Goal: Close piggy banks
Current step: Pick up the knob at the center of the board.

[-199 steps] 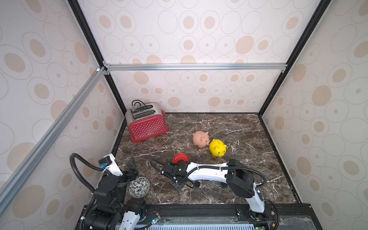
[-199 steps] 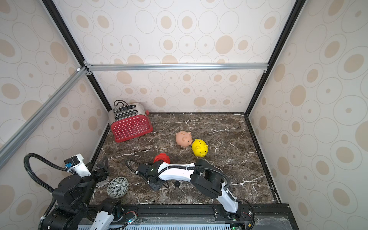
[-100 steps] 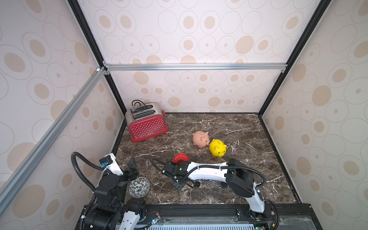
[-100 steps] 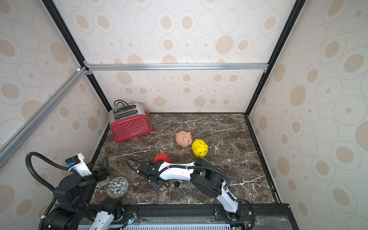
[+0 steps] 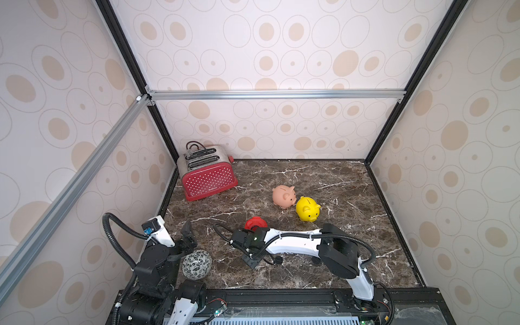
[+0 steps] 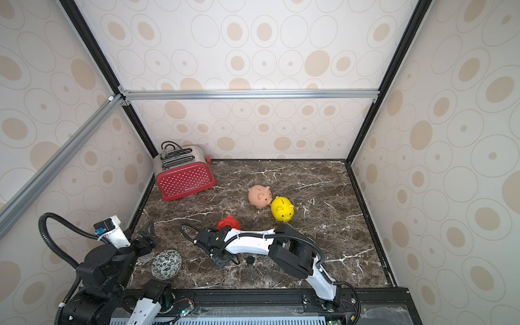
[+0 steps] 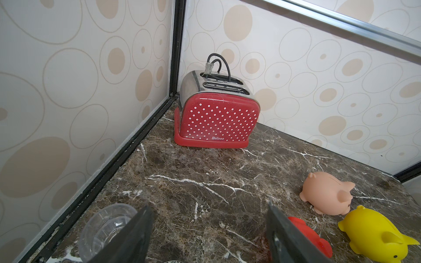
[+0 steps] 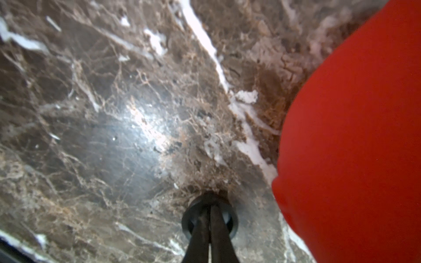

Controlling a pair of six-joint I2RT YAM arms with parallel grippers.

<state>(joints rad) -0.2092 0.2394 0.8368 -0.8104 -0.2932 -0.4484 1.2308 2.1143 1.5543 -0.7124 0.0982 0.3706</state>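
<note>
The red piggy bank (image 5: 255, 223) sits near the front middle of the marble table (image 5: 337, 183), partly hidden behind the right arm's wrist in both top views. Only the right wrist view gives it close up, as a plain, unmarked red flank (image 8: 353, 148). Beside that flank the right gripper (image 8: 209, 210) is closed tight, its tips pressed together and set down inside a small black ring (image 8: 186, 224) on the marble. Whether they pinch any part of the ring I cannot tell, as the picture is blurred there. The top views hide these tips under the wrist. The peach-pink piggy bank (image 5: 284, 196) and the yellow piggy bank (image 5: 308, 209) stand upright farther back, snout to flank and seemingly touching, coin slots up. The left gripper (image 7: 207, 205) hangs at the front left corner with its jaws wide apart and nothing between them. The one piece of writing is "Belinee", in white on the lower face of the red polka-dot toaster (image 7: 218, 118) in the back left corner. It is legible in the left wrist view and too small to read in the top views. That view alone clearly shows a clear glass cup (image 7: 107, 225) by the left wall, while the patterned bowl (image 5: 196, 264) shows whole only from above.
</note>
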